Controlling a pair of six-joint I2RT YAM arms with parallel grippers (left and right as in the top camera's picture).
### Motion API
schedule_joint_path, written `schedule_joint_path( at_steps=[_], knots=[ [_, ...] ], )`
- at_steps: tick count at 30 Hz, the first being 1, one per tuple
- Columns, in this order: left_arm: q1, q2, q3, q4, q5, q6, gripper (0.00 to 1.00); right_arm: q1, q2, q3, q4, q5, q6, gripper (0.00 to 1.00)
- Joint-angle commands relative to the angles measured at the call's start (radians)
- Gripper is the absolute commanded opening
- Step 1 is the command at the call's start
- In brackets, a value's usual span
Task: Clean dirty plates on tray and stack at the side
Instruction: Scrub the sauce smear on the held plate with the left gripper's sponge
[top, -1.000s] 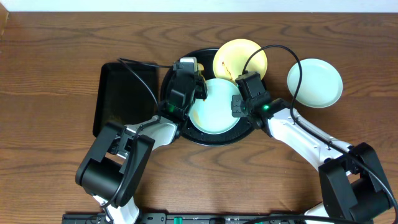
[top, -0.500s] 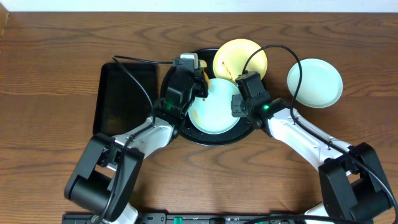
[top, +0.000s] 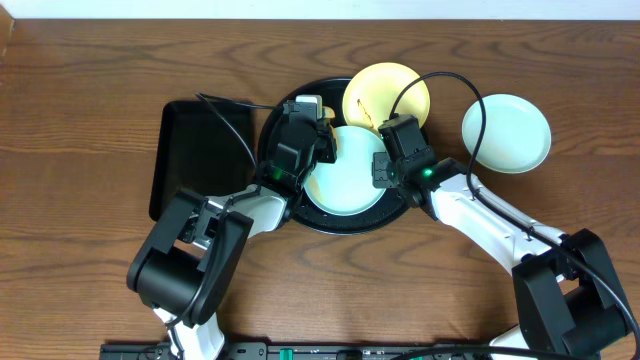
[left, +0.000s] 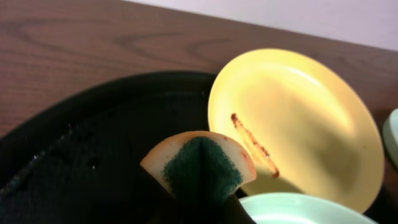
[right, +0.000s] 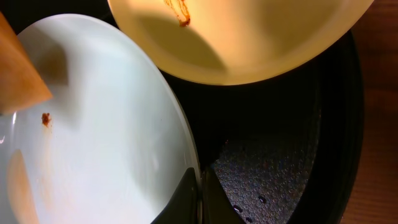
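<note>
The round black tray (top: 338, 228) holds a mint-blue plate (top: 345, 178) with a small brown spot (right: 46, 118). A yellow plate (top: 392, 88) with a brown streak (left: 255, 144) leans on the tray's far rim. A second mint-blue plate (top: 506, 132) lies on the bare wood at the right. My left gripper (top: 316, 138) is shut on a yellow sponge with a green scrub face (left: 199, 165), at the left edge of the mint-blue plate in the tray. My right gripper (right: 199, 186) is shut on that plate's right rim; it also shows in the overhead view (top: 384, 166).
A smaller rectangular black tray (top: 200, 150) lies left of the round tray, under the left arm's cable. A pale wall runs along the table's far edge. Bare wood lies around the right-hand plate.
My left gripper with the sponge has shifted slightly toward the mint-blue plate, and the left arm's elbow has moved. The right arm and the plates have not moved.
</note>
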Motion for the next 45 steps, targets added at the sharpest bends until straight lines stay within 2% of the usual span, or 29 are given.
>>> schedule_joint_path(
  at_steps=[1, 9, 16, 27, 41, 45],
  knots=[
    [0.004, 0.022, 0.016, 0.007, 0.002, 0.002, 0.08, -0.003, 0.008, 0.019, 0.003, -0.001, 0.014, 0.01],
    [0.004, 0.042, 0.016, 0.001, 0.008, -0.010, 0.08, -0.003, 0.008, 0.019, 0.003, -0.001, 0.014, 0.01],
    [0.004, 0.039, 0.016, -0.009, 0.101, -0.010, 0.08, -0.004, 0.008, 0.019, 0.004, -0.001, 0.006, 0.01],
    [0.004, 0.033, 0.016, -0.114, 0.111, -0.010, 0.08, -0.004, 0.008, 0.019, 0.006, -0.001, 0.006, 0.01],
    [0.004, -0.197, 0.016, -0.368, 0.110, -0.009, 0.08, -0.004, 0.008, 0.019, 0.006, -0.001, 0.006, 0.01],
    [0.004, -0.263, 0.016, -0.388, 0.110, 0.003, 0.08, -0.004, 0.008, 0.019, 0.006, -0.001, 0.006, 0.01]
  ],
)
